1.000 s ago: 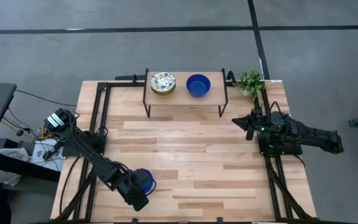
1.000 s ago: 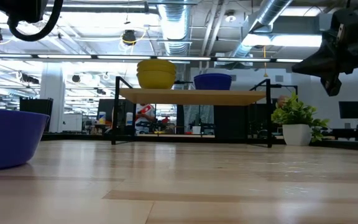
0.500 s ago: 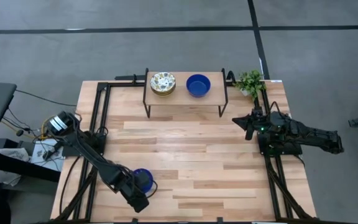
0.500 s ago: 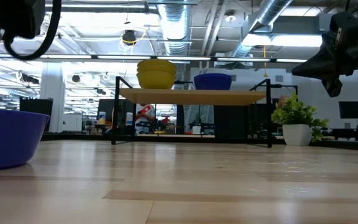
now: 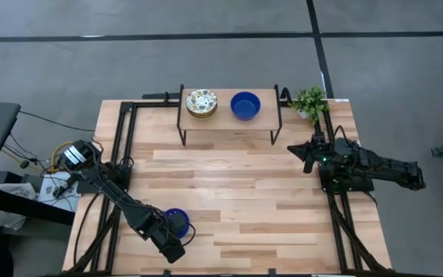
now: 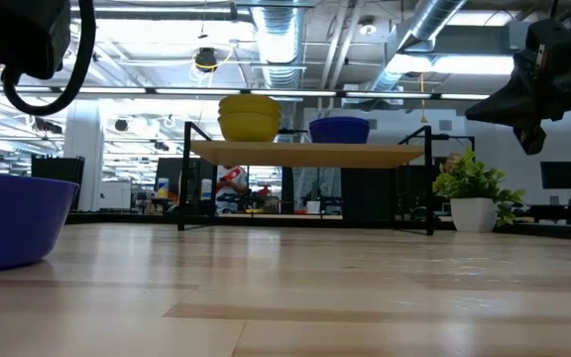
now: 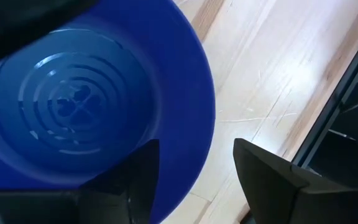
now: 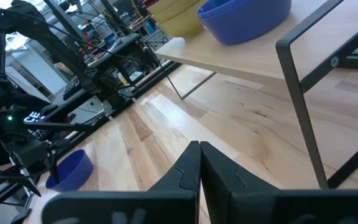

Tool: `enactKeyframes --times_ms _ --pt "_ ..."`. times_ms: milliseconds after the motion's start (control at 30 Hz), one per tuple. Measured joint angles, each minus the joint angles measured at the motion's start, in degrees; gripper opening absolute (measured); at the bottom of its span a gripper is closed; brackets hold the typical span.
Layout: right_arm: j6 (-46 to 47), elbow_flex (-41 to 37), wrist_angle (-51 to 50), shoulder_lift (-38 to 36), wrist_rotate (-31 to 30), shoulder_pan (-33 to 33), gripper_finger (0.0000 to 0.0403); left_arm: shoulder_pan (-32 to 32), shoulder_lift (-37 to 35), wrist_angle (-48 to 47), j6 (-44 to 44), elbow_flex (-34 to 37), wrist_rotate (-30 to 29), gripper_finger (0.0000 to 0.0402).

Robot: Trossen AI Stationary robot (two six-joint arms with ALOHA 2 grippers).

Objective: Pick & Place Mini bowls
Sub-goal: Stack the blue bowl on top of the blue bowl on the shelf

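Observation:
A cobalt blue mini bowl stands on its base near the table's near-left corner, also in the low view. My left gripper is open at this bowl. One finger is inside it and one outside its rim, with a gap on each side. A stack of floral cream bowls and another blue bowl sit on a small shelf at the far edge. My right gripper is shut and hovers at the table's right side, holding nothing.
The shelf stands on thin black legs at the far middle. A potted plant sits to its right at the far-right corner. Black frame rails run along the table's left and right sides. Bare wood lies between the shelf and the near bowl.
My left arm has shifted slightly over the near blue bowl. The bowl has kept its place on the table.

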State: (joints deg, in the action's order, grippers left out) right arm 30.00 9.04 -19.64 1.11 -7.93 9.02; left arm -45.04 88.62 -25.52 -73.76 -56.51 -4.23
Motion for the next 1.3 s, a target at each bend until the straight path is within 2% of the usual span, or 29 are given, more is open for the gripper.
enactKeyframes --times_ms 500,1167,1300 --pt "0.0 0.0 0.04 -0.01 0.07 0.0 0.0 0.02 -0.03 3.56 -0.16 0.0 0.0 0.0204" --pt "0.02 0.0 0.04 0.01 0.17 0.01 0.0 0.02 -0.04 3.1 0.46 0.0 -0.75 0.0204" --pt "0.02 0.0 0.04 -0.01 0.18 0.02 0.0 0.02 0.7 2.36 0.46 0.0 -0.9 0.0192"
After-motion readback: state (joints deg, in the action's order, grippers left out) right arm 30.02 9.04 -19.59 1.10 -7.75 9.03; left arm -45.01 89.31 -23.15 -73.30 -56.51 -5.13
